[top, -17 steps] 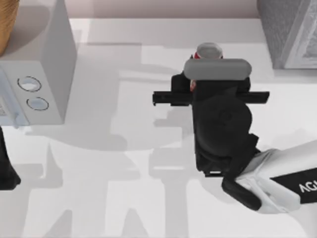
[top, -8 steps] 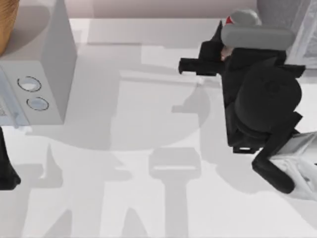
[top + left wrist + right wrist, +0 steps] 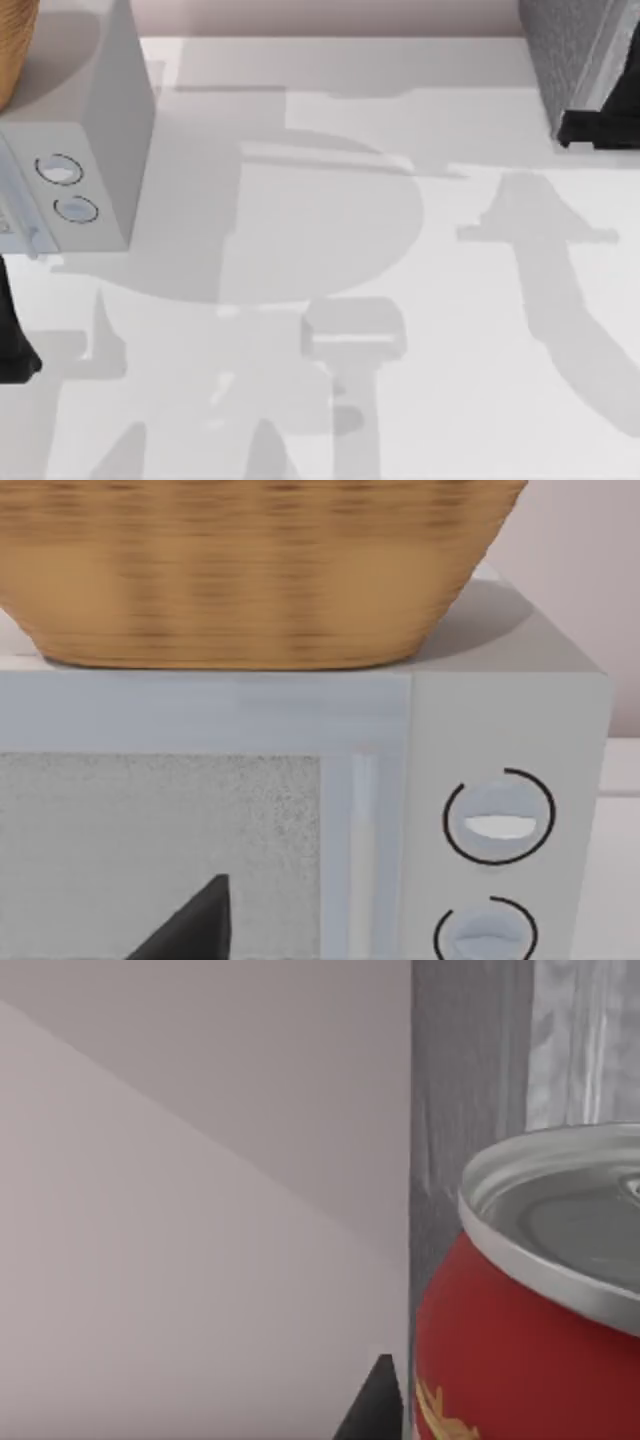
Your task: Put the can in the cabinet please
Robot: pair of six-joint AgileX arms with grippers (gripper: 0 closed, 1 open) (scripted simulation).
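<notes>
**At the cabinet's edge, can not yet inside**

At the table's far right corner, right gripper (image 3: pixel 600 128) pressed close against the big dark grey speckled cabinet (image 3: pixel 565 50). In the right wrist view, small red cylindrical can (image 3: pixel 530 1330) with silver lid up close beside the cabinet wall, apparently carried; finger state impossible to tell. Carry seemingly done, placing and release left. Left arm parked by the pale two-dial box (image 3: pixel 80 150).

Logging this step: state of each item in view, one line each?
can: upright, close to the right wrist camera, beside the cabinet.
cabinet: at the table's far right corner; whether open, can't tell.
microwave: door closed, at the table's left.
wicker basket: sitting on the microwave.
right arm: at the cabinet.
left arm: parked at left edge.
</notes>
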